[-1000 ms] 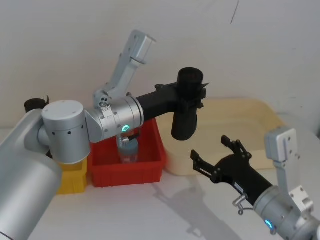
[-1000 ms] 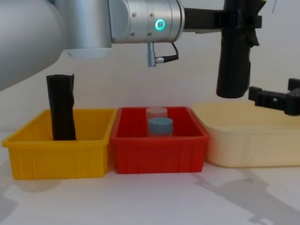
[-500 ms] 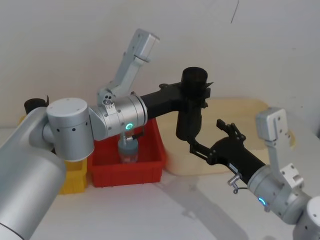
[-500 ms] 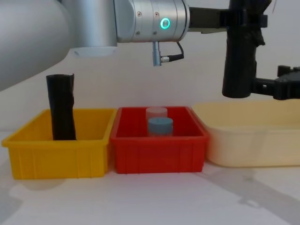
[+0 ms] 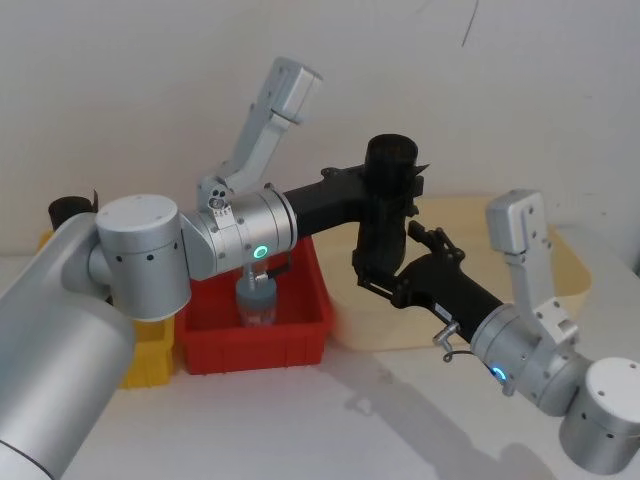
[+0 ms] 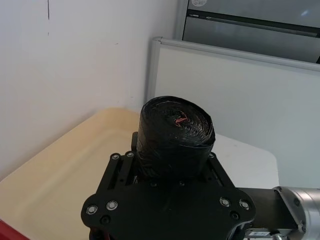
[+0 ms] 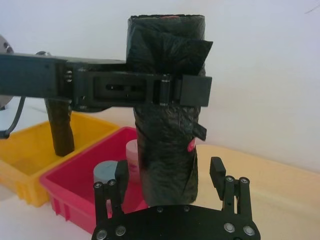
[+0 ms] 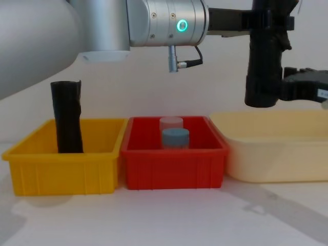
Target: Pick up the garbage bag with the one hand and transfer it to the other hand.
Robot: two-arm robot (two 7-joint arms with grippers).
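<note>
A: White wall [image 5: 150, 80], white table [image 8: 154, 220]. Where's the garbage bag [image 5: 386, 215]?
B: In the air above the cream tray [image 8: 277, 159], left part. Long axis runs 12-to-6. The left gripper [image 5: 397, 190] is clamped on its upper half.
A: And the right gripper [image 7: 169, 172]?
B: It reaches in from 4 o'clock in the head view, at the bag's lower end. Fingers [image 7: 216, 172] are spread, one each side of the roll, not pinching yet. I'd say closing them is next.

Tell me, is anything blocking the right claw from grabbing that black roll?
Nothing visible does. The right gripper is open around the bag near its lower end, not touching it, while the left gripper holds its upper part.
</note>
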